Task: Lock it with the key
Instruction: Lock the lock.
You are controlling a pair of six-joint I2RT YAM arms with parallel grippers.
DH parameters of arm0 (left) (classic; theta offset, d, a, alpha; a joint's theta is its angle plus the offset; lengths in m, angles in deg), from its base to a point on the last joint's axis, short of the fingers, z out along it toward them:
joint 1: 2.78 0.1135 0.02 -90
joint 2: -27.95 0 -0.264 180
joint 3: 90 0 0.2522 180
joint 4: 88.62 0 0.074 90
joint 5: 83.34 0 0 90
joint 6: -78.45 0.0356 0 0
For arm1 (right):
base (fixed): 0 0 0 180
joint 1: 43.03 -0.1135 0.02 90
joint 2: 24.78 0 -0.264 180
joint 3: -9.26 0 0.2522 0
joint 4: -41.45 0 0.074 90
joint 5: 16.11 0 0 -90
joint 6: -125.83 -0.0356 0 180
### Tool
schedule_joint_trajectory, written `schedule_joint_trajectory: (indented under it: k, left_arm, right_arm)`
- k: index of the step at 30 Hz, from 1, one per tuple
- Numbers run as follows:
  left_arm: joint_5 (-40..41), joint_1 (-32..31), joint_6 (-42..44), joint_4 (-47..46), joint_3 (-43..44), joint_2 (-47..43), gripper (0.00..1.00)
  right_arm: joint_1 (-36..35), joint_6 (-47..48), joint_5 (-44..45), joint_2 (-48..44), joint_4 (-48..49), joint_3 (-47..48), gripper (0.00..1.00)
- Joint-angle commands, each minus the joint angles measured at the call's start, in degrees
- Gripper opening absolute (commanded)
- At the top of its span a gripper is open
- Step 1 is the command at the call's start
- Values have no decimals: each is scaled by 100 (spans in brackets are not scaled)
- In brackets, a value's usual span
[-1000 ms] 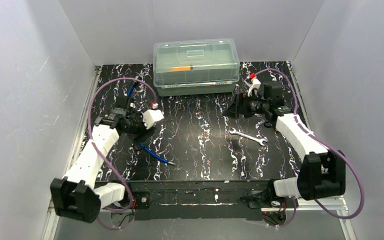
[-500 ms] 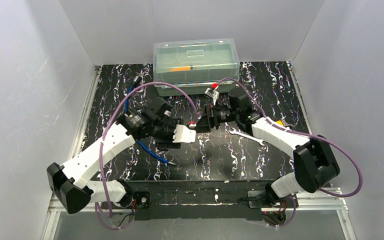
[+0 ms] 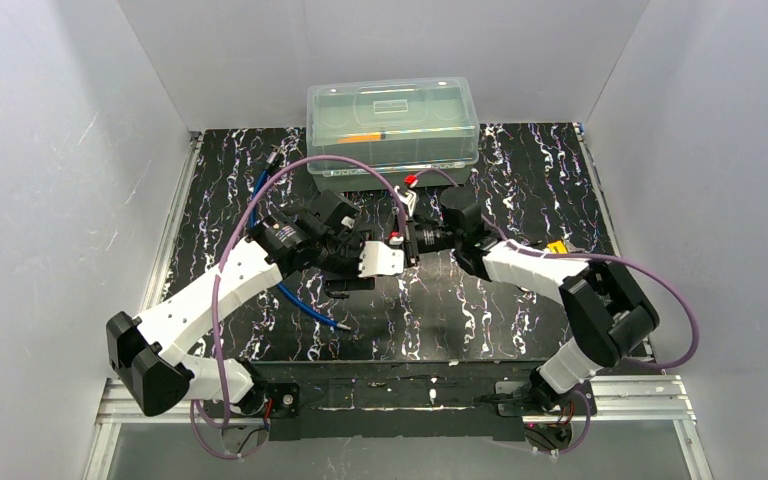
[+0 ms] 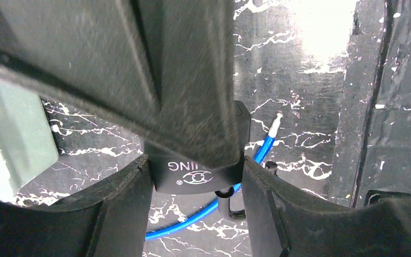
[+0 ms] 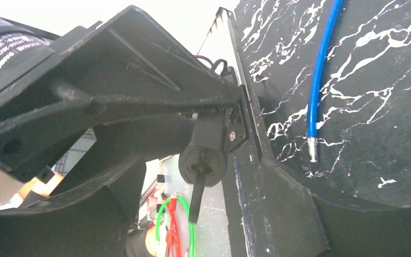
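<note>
- The left gripper (image 4: 196,184) pinches the black block (image 4: 192,168) tight between its fingers.
- A small dark piece with a round head pokes out of that block. I think it is the key (image 5: 202,163).
- It sits right between the right gripper's fingers.
- The right gripper (image 5: 192,182) is spread wide around the key and does not squeeze it.
- The step looks like handing the block to the right gripper. Next, close the right gripper, then open the left one.

We get even overhead light; glare whitens the mat (image 4: 326,21) at one o'clock, close fingers (image 4: 59,214) blur.
</note>
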Motion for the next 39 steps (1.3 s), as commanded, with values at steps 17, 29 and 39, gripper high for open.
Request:
schedule_joint_trajectory:
  k: [17,29,39]
  left_arm:
    - [153,-22,-947,205,672,128,74]
    - [-2873,2066,-1325,1275,407,-395,98]
    - [-4412,2091,-2207,1006,367,123,90]
  right_arm:
    - [11,-1200,-281,84,1645,-135,1]
    - [577,-1798,-557,-328,2577,-128,1]
    - [480,-2089,-933,-606,3037,9,1]
